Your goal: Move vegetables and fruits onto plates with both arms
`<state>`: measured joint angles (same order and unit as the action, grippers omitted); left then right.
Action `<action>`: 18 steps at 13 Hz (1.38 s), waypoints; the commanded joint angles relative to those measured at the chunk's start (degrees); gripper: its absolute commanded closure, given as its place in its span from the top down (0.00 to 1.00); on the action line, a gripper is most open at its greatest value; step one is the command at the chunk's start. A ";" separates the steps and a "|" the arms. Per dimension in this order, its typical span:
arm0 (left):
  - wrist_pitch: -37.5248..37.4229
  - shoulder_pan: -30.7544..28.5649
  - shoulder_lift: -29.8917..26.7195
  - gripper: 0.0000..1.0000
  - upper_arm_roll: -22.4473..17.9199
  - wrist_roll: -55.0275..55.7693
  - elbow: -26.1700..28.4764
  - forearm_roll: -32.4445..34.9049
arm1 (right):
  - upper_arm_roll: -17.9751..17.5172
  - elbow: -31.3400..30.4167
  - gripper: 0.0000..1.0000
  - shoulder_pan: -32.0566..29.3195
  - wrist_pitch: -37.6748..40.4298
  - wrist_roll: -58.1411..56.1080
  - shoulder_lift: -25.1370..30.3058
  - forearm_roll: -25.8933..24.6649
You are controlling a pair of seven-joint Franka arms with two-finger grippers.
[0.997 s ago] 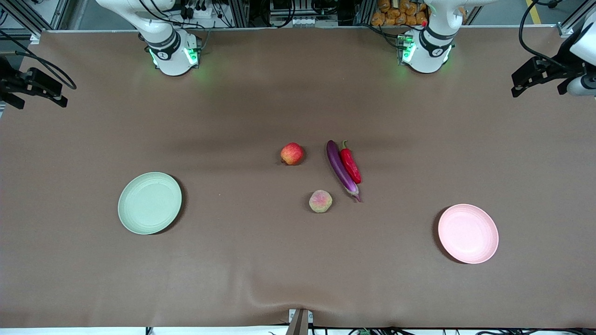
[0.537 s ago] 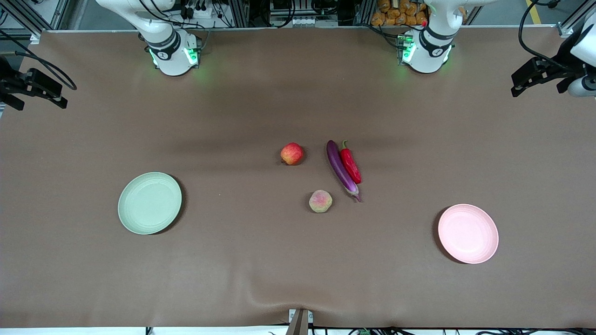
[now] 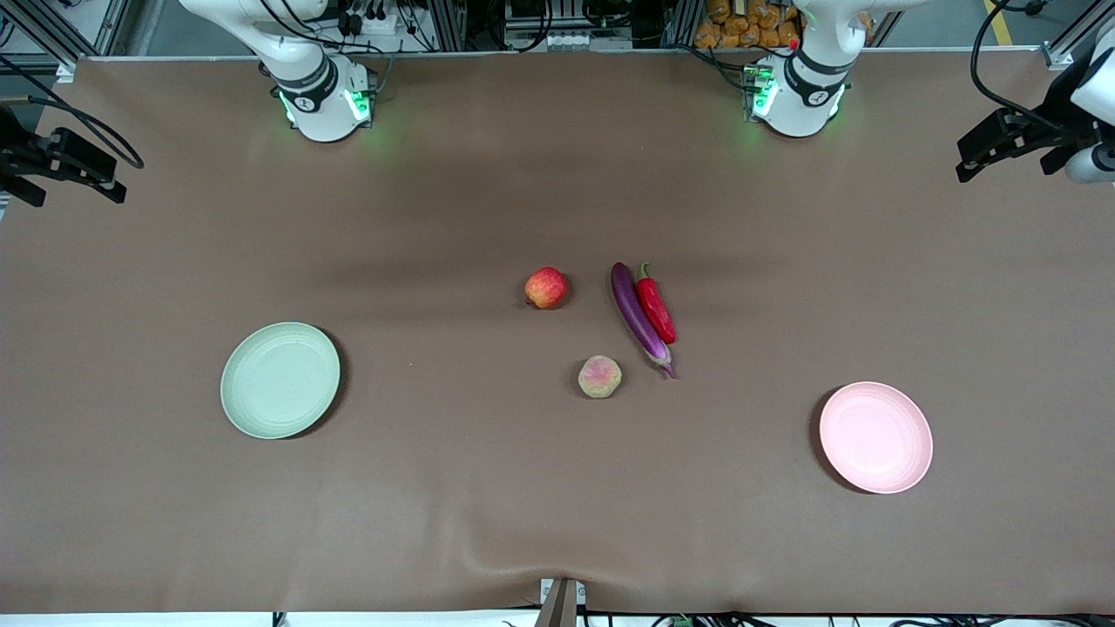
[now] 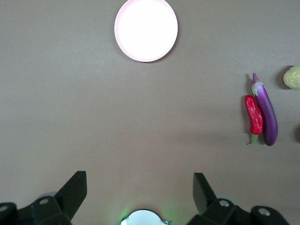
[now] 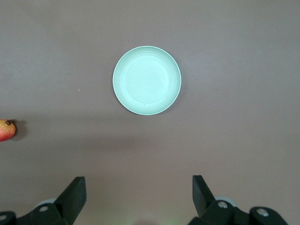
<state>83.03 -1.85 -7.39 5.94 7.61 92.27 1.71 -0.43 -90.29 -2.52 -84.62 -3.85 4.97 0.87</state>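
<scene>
- Both arms wait high above the table, nothing held.
- Left gripper (image 4: pixel 139 192) hangs with jaws spread wide, over bare cloth near its own base; the pink plate (image 3: pixel 875 437) sits well clear of it, empty.
- Right gripper (image 5: pixel 139 193) is released too, fingers wide apart, and the green plate (image 3: pixel 280 380) lies well apart from it, empty.
- Mid-table: the apple (image 3: pixel 546 287), with the peach (image 3: pixel 599 376) nearer the front camera.
- The eggplant (image 3: pixel 638 317) and chili pepper (image 3: pixel 655 308) lie side by side, touching, toward the left arm's end from the apple.
- All four rest on the brown cloth (image 3: pixel 435 505), well apart from both grippers.
</scene>
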 commanded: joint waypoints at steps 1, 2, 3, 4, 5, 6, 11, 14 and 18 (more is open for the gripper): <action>-0.94 -0.52 0.19 1.00 0.29 0.74 -0.77 -1.10 | 0.17 -0.24 1.00 0.41 -0.02 -0.28 1.01 0.01; -0.94 -0.52 0.19 1.00 0.30 0.74 -0.69 -1.10 | 0.17 -0.15 1.00 0.41 -0.11 -0.28 1.01 0.01; -0.94 -0.52 0.19 1.00 0.30 0.74 -0.69 -1.10 | 0.17 -0.15 1.00 0.41 -0.11 -0.28 1.01 0.10; -0.94 -0.52 0.19 1.00 0.30 0.74 -0.69 -1.10 | 0.17 -0.15 1.00 0.41 -0.19 -0.28 0.92 0.10; -0.94 -0.52 0.19 1.00 0.30 0.74 -0.60 -1.10 | 0.17 -0.15 1.00 0.49 -0.19 -0.28 1.01 0.36; -0.94 -0.52 0.19 1.00 0.30 0.74 -0.60 -1.10 | 0.17 -0.15 1.00 0.49 -0.19 -0.28 1.01 0.37; -0.59 -0.43 0.28 1.00 0.38 0.74 -0.16 -1.10 | 0.17 -0.15 1.00 0.41 -0.11 -0.28 1.01 0.28; 0.11 -0.35 0.71 1.00 0.47 0.82 0.02 -1.18 | 0.17 -0.15 1.00 0.49 -0.11 -0.28 1.01 0.37; 2.65 0.36 3.17 1.00 1.09 3.02 1.07 -2.93 | 0.17 -0.24 1.00 0.41 -0.11 -0.28 1.01 0.28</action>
<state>83.93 -1.63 -5.61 6.47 8.88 92.92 0.31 -0.43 -90.27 -2.43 -84.71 -3.85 4.97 0.96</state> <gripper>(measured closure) 0.000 0.000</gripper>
